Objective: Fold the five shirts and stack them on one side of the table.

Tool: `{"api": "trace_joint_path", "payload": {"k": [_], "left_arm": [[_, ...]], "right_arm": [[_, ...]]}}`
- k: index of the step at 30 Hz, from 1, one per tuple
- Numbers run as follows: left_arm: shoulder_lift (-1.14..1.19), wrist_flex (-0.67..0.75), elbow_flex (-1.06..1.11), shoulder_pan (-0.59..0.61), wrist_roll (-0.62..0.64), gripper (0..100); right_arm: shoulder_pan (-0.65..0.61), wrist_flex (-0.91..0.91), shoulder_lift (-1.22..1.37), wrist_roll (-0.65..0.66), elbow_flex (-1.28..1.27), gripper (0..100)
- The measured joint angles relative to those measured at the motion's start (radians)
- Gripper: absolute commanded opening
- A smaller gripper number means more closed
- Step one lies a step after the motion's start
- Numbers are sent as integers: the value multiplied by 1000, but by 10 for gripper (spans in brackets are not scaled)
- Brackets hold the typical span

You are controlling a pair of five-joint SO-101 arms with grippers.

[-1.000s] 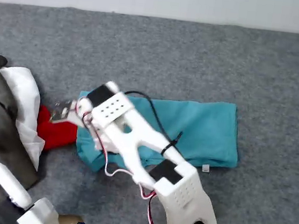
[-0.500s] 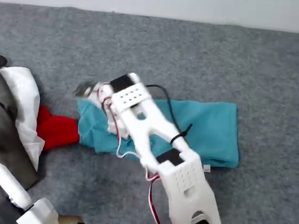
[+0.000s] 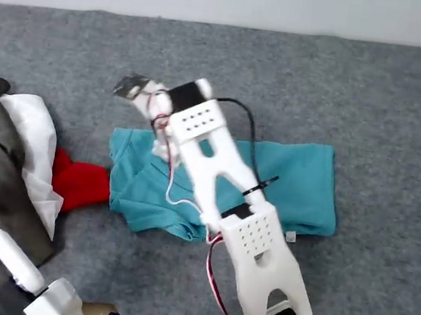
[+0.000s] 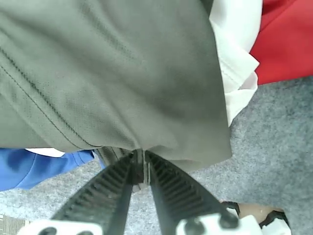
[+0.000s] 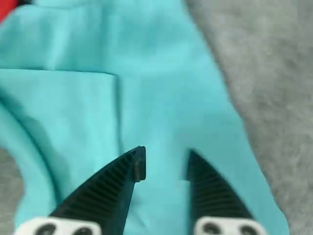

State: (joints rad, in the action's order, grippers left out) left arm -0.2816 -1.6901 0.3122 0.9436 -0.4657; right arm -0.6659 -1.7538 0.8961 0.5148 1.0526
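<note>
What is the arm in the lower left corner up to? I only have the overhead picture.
Observer: Its own camera shows the left gripper pinching a fold of the grey shirt.
Operator: Is anything else in that heap?
Observer: A blue shirt peeks out past the grey one's edge.
Operator: And the other claw?
Observer: The right gripper is open and empty, facing the teal shirt.

Looks down on a teal shirt point(image 5: 146, 88), lying with soft folds and one straight layered edge across it. Holds the right gripper point(image 5: 166, 164) over this shirt, the two black ribbed fingers point(image 5: 112, 186) apart with only teal cloth seen between them. Meets grey table cover point(image 5: 264, 73) along one side of the shirt. Catches a small bit of red cloth point(image 5: 6, 9) just past the shirt's corner.
</note>
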Motion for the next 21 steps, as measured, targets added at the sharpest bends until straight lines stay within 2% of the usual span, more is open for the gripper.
{"api": "trace_joint_path", "payload": {"k": [11, 16, 21], "left_arm": [[0, 0, 0, 0, -31, 19], [0, 0, 0, 0, -37, 19], [0, 2, 0, 0, -37, 19]], "right_arm": [[-209, 0, -250, 0, -427, 10], [-296, 0, -290, 0, -517, 10], [-302, 12, -229, -2, -523, 10]]}}
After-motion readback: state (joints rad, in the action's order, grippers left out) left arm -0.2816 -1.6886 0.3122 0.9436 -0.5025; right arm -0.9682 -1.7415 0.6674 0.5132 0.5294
